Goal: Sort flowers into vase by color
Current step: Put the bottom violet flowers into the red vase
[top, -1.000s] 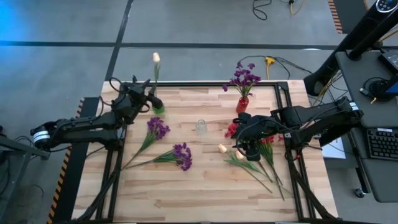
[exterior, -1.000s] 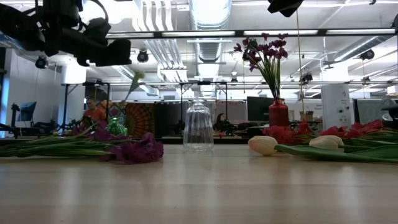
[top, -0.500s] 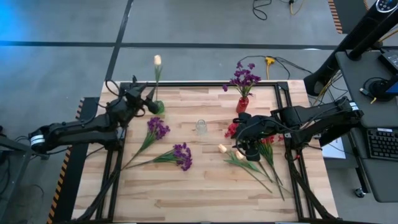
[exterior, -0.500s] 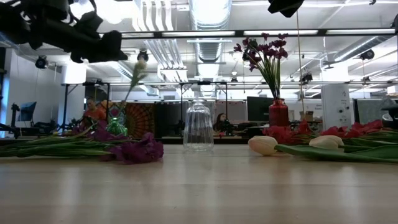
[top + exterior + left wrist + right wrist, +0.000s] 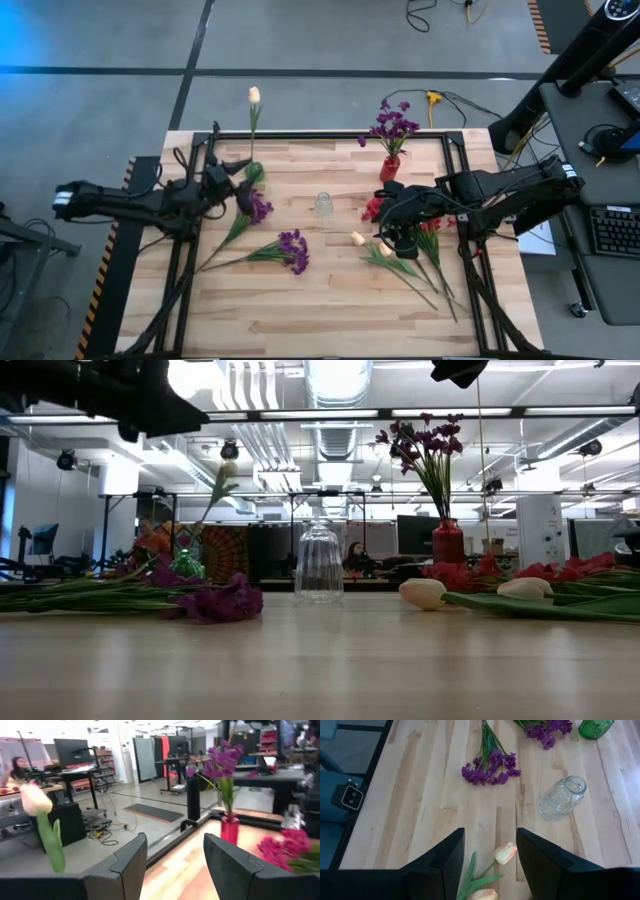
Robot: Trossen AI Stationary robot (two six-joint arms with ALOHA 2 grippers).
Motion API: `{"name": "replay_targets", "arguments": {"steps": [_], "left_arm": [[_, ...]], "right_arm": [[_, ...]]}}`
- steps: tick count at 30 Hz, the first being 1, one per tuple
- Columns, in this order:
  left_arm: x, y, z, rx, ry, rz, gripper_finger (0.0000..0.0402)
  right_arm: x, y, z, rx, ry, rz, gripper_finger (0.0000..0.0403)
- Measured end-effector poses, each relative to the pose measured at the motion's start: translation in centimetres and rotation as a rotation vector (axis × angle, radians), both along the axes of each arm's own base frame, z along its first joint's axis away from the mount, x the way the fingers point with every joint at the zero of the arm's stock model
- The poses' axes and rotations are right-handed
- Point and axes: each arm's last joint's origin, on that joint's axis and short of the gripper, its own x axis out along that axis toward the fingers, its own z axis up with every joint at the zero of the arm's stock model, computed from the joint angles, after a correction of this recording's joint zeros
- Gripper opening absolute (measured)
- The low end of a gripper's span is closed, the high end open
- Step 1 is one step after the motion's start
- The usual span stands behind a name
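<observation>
A cream tulip [image 5: 253, 95] stands with its stem in the green vase [image 5: 254, 172] at the table's far left. Purple flowers [image 5: 392, 125] stand in the red vase [image 5: 389, 168], and the clear vase [image 5: 323, 204] stands between the two. Two purple bunches [image 5: 253, 207] [image 5: 293, 248] lie on the table. Red flowers [image 5: 375, 208] and cream tulips [image 5: 358, 238] lie on the right. My left gripper [image 5: 240, 178] is open, just left of the green vase. My right gripper [image 5: 490, 855] hovers open above a lying tulip [image 5: 505, 852].
Green stems [image 5: 420, 275] fan out toward the near right of the table. A black frame [image 5: 330, 137] borders the far edge. Bare wood lies along the near side [image 5: 300, 310]. People sit at desks in the room beyond the table.
My left gripper has moved toward the table's near side, close by the green vase. The cream tulip stays standing in the green vase. My right arm has kept still.
</observation>
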Motion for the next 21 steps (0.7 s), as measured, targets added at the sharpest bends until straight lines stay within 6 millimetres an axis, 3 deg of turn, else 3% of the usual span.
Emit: {"name": "replay_targets", "arguments": {"steps": [7,13,21], "left_arm": [[0.3,-2.3,0.9,-0.024,0.234,-0.146,0.0178],[0.5,-4.0,1.1,-0.239,0.474,-0.296,0.0179],[2.7,-5.7,0.3,-0.488,0.700,-0.473,0.0193]], "right_arm": [[0.0,0.0,0.0,-0.001,0.000,0.002,0.0171],[0.0,0.0,0.0,-0.001,0.000,0.004,0.0171],[0.0,0.0,0.0,0.018,0.003,-0.016,0.0171]]}}
